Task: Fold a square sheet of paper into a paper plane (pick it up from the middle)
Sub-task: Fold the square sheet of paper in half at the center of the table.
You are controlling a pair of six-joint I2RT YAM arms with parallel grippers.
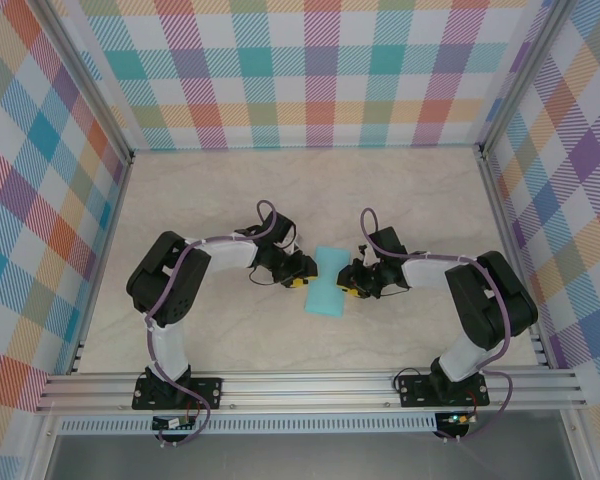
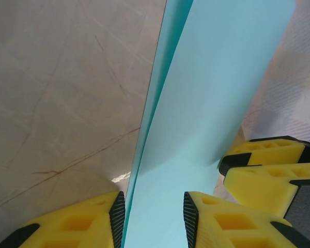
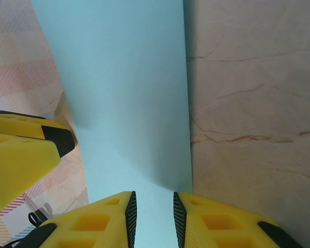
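Note:
The square sheet of paper [image 1: 326, 282] is a light turquoise strip on the marble table, doubled over lengthwise, between my two grippers. My left gripper [image 1: 302, 279] stands at its left edge and my right gripper [image 1: 348, 287] at its right edge. In the left wrist view the paper [image 2: 206, 103] runs up between and under the yellow fingers, and two layers show along its left side. The left gripper [image 2: 155, 201] has its jaws apart. In the right wrist view the paper [image 3: 124, 77] passes under the right gripper [image 3: 154, 201], whose jaws also stand apart. I see no clamp on the sheet.
The pale marble table [image 1: 230, 190] is ringed by checked walls [image 1: 300, 70] and an aluminium rail [image 1: 310, 385] at the near edge. The right gripper's fingers [image 2: 263, 165] show at the right of the left wrist view. The left gripper's fingers [image 3: 20, 150] show in the right wrist view.

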